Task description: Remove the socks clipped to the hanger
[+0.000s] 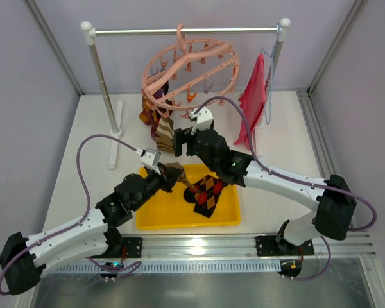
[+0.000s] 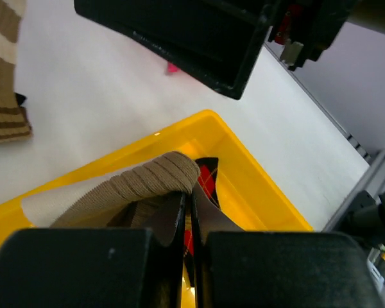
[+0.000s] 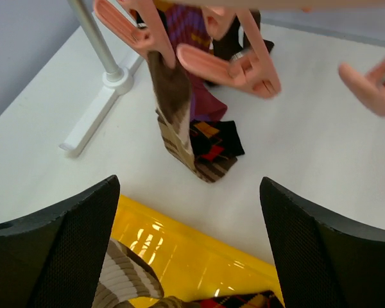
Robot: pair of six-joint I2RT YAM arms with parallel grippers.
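socks (image 1: pixel 162 127) clipped at hanger (image 1: pixel 189 64) left side | left gripper (image 1: pixel 169 174) seemingly pinching brown sock (image 1: pixel 179 172) over yellow tray (image 1: pixel 147 221) | argyle sock (image 1: pixel 208 192) in tray | right gripper (image 1: pixel 179 142) beside clipped socks

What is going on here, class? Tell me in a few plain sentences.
Two robot arms are taking socks off a pink ring hanger. The left claw is shut on a brown-and-cream striped sock over the yellow tray, where an argyle sock already lies. The right claw is open, facing the hanging socks not yet unclipped.
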